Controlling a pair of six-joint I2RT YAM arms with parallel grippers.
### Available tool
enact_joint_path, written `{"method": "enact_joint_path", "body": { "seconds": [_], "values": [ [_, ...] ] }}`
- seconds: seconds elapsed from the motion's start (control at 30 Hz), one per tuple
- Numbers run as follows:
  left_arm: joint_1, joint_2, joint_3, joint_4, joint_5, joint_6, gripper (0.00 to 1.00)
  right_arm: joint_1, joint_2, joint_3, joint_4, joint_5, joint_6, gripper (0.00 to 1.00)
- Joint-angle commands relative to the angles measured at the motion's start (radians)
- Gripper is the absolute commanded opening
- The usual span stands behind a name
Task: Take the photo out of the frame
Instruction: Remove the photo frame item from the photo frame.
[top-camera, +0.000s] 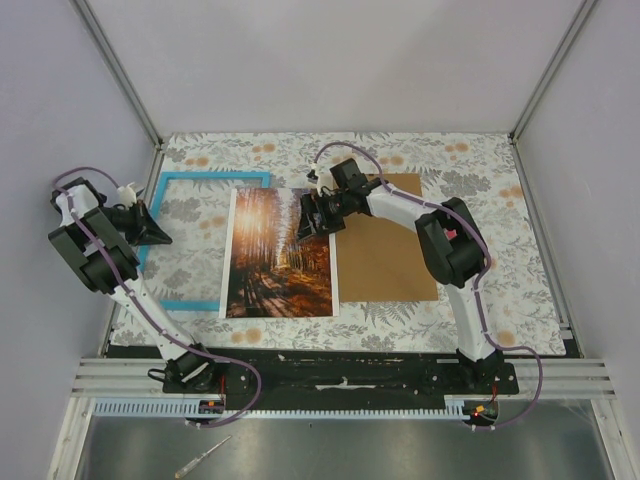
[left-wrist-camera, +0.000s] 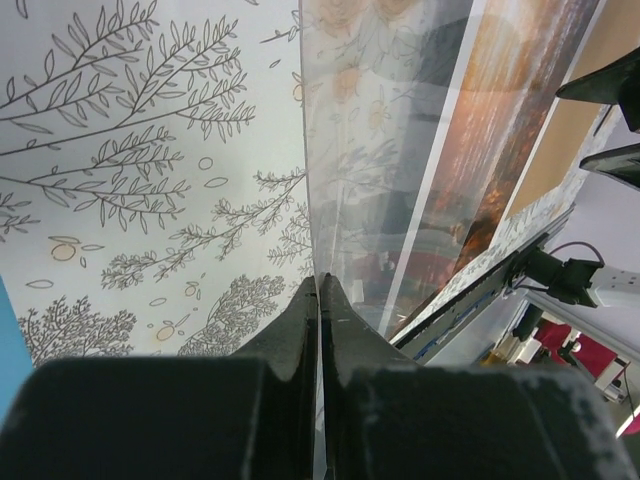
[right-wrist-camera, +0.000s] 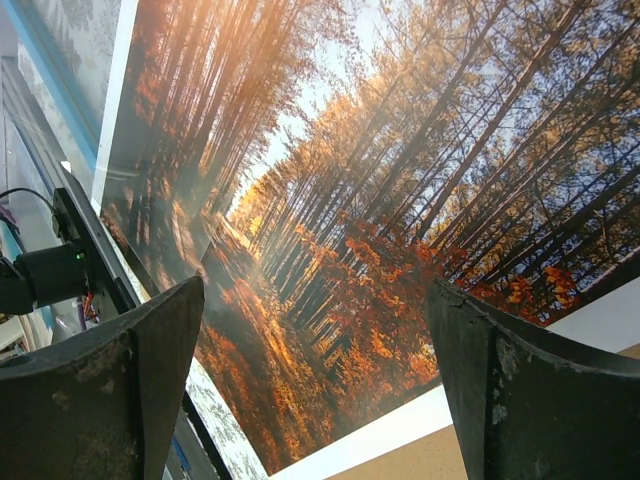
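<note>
Since my left gripper (left-wrist-camera: 318, 288) is pinched shut on the edge of a thin clear sheet (left-wrist-camera: 390, 170) (the glazing, I think, seen edge-on from the wrist cam), the job w/ this hand is to hold steady and not twist, b/c a sheet that thin will prob. flex or slip out of a fingertip pinch. The photo (top-camera: 280, 255) lies face up mid-table, its left strip across the right side of the blue frame (top-camera: 200, 178), its right edge at or over the brown backing board (top-camera: 385, 250). So it's loose but not clear of the frame yet, imo. My right gripper (right-wrist-camera: 315, 300) hangs wide open over the photo's upper right part, holding nothing. I'd bring those fingers down flat near the white border and slide the print rightwards, away from the frame, w/o pressing hard enough to crease it. Risk: the clear sheet drags the photo's left edge, so any move w/ the left should be small and slow.
</note>
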Motion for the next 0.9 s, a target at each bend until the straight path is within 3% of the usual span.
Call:
{"method": "enact_joint_path", "body": {
  "seconds": [0.0,0.33,0.87],
  "values": [
    [0.078,0.000,0.100,0.062,-0.049,0.041,0.05,0.000,-0.067,-0.016,-0.004,0.015,-0.022,0.98],
    [0.101,-0.043,0.065,0.133,-0.136,0.010,0.05,0.000,-0.112,-0.035,-0.017,0.033,-0.067,0.98],
    [0.102,-0.245,-0.161,0.413,-0.099,-0.105,0.05,0.000,-0.129,-0.067,-0.022,0.032,-0.097,0.98]
  ]
}}
